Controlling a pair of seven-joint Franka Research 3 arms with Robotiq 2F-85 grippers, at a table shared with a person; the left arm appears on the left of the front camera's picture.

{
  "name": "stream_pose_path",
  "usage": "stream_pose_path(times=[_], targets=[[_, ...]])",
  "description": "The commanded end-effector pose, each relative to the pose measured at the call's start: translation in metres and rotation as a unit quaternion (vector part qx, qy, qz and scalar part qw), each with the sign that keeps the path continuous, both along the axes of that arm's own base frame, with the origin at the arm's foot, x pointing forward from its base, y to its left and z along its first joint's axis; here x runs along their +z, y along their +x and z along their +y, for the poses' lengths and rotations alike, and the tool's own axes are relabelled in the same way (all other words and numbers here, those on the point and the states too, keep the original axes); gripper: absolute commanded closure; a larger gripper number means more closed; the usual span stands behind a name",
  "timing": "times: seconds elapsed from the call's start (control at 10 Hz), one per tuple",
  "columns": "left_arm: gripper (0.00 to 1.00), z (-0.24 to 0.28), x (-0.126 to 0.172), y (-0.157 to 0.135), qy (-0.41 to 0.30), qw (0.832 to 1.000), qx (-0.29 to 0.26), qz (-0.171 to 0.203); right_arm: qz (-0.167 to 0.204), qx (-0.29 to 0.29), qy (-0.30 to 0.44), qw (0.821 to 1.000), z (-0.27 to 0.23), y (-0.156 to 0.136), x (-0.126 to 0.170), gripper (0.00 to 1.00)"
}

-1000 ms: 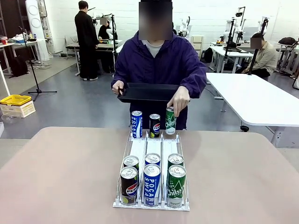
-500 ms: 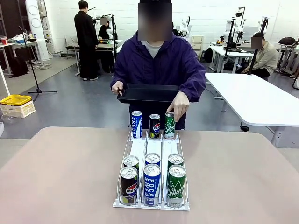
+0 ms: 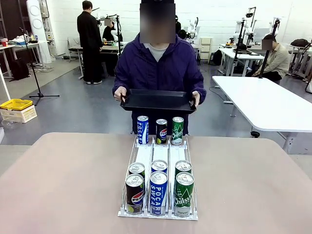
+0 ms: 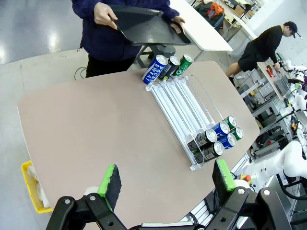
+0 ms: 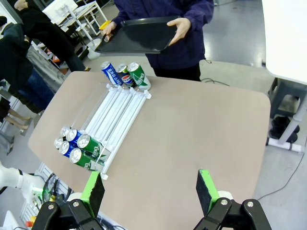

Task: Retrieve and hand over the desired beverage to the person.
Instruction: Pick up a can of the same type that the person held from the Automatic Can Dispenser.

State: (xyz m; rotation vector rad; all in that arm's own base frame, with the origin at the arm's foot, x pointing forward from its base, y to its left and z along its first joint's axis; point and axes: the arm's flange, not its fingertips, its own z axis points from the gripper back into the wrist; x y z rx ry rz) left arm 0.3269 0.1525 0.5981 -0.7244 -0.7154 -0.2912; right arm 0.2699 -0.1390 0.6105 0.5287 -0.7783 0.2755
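Note:
The person [image 3: 158,68] in a dark purple-navy jacket stands at the table's far side, holding a black tray [image 3: 158,100] with both hands. A white three-lane can rack [image 3: 160,163] lies on the table. At its far end stand a blue Pocari Sweat can [image 3: 142,129], a Pepsi can [image 3: 161,131] and a green Chilsung can [image 3: 177,130]. Several more cans [image 3: 158,185] fill its near end. My left gripper [image 4: 165,179] hangs open high above the table, nothing between its pads. My right gripper [image 5: 150,190] is likewise open and empty.
The tan table [image 3: 63,185] has free room on both sides of the rack. A white table [image 3: 265,105] stands at the right behind it. A yellow bin [image 3: 16,104] sits on the floor at the left. Other people work farther back.
The person let go of the green Chilsung can at the rack's far end and brought that hand back to the tray, now held with both hands.

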Motion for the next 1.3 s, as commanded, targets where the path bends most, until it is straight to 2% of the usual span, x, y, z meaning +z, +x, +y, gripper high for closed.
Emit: stream_pose_path(times=[0.0,0.1,0.2,0.3,0.5,0.7,0.9,1.0,1.2], targets=[[0.0,0.001,0.0,0.001,-0.003,1.0,-0.008,-0.011,-0.005,0.009,0.004,1.0,-0.001,0.002,-0.001,0.0],[0.0,0.001,0.0,0.001,-0.003,1.0,-0.008,-0.011,0.0,0.0,0.0,1.0,0.0,0.0,0.0,0.0],[0.0,0.001,0.0,0.001,-0.003,1.0,-0.008,-0.011,0.022,0.029,-0.038,0.999,0.031,0.005,0.001,0.0],[0.0,0.001,0.0,0.001,-0.003,1.0,-0.008,-0.011,0.058,0.055,-0.092,0.992,0.074,0.013,-0.001,0.0],[0.0,0.001,0.0,0.001,-0.003,1.0,-0.008,-0.011,0.142,0.057,-0.184,0.971,0.172,0.019,-0.005,0.0],[0.0,0.001,0.0,0.001,-0.003,1.0,-0.008,-0.011,0.215,-0.045,-0.215,0.952,0.264,0.031,-0.028,0.0],[0.0,0.001,0.0,0.001,-0.003,1.0,-0.008,-0.011,0.261,-0.117,-0.211,0.935,0.326,0.044,-0.061,0.0],[0.0,0.001,0.0,0.001,-0.003,1.0,-0.008,-0.011,0.273,-0.146,-0.203,0.929,0.347,0.055,-0.069,0.0],[0.0,0.001,0.0,0.001,-0.003,1.0,-0.008,-0.011,0.279,-0.148,-0.192,0.929,0.364,0.055,-0.068,0.0]])
